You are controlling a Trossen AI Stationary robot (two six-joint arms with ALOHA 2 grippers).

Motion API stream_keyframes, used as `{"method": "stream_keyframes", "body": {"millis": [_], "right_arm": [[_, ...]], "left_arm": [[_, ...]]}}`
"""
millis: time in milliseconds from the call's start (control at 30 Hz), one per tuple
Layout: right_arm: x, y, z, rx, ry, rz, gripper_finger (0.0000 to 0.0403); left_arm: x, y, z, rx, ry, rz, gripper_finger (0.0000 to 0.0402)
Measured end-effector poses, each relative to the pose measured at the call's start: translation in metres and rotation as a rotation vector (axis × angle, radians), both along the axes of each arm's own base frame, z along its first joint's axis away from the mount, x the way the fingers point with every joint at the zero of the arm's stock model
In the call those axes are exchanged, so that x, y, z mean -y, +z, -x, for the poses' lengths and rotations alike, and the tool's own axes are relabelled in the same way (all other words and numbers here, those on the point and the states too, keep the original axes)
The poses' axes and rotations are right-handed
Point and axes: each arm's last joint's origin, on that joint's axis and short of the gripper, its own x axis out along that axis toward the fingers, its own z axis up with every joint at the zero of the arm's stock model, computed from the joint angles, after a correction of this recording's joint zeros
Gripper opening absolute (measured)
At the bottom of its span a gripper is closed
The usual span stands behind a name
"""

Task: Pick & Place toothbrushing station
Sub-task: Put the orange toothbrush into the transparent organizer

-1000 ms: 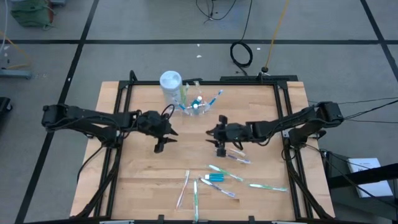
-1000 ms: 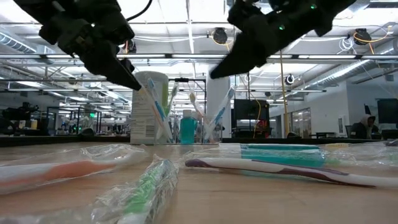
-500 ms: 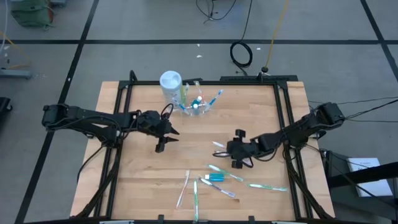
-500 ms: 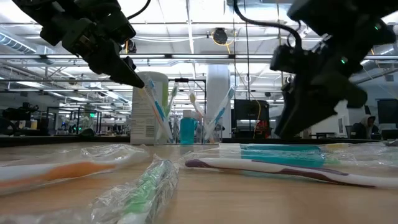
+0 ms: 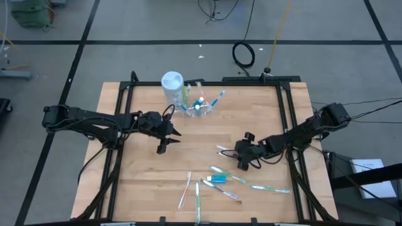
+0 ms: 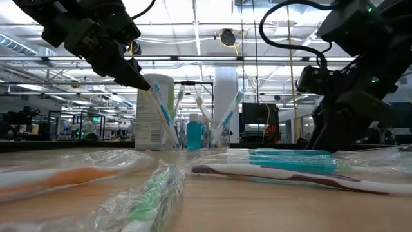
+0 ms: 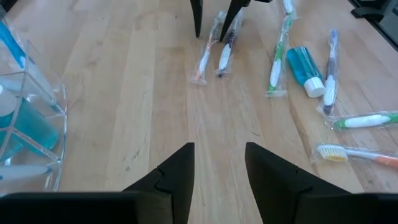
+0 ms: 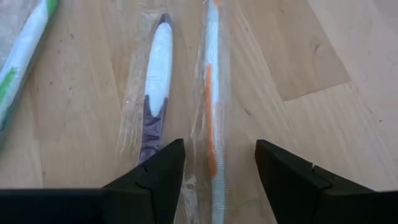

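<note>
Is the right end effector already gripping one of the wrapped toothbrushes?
No. The right end effector is open, its fingers either side of the orange-and-white wrapped toothbrush lying flat on the table.

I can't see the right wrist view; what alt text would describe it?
The right claw, open, sits just above a wrapped orange-and-white toothbrush lying between its fingers on the wooden table. A wrapped purple-and-white toothbrush lies beside it.

Grey floor (image 5: 157, 56) crossed by dark lines surrounded the wooden counter (image 5: 138, 182); long ceiling lights (image 6: 193, 19) lit the hall.
</note>
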Motion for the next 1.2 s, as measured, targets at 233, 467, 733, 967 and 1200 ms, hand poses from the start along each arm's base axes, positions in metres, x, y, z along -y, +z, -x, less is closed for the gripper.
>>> {"method": "stream_keyframes", "body": {"millis": [233,467,733,967,1200], "right_arm": [[0.004,-0.006,0.006,-0.032,0.022,0.086,0.0129],[0.001,0.002,-0.005,0.081,0.157,0.152,0.0036],[0.007,0.047,-0.018,0.308,0.176,0.482,0.0027],[0.019,0.103,-0.031,0.664,0.124,0.713,0.0013],[0.016,0.140,-0.056,0.546,0.249,0.935,0.0012]], "left_arm": [[0.000,0.000,0.000,0.002,-0.002,-0.003,0.0145],[0.000,0.001,0.000,0.005,-0.006,-0.010,0.0145],[-0.002,0.002,-0.001,0.023,0.037,-0.040,0.0145],[-0.002,0.005,-0.003,0.059,0.032,-0.049,0.0145],[-0.002,0.006,-0.004,0.076,0.016,-0.074,0.0145]]}}
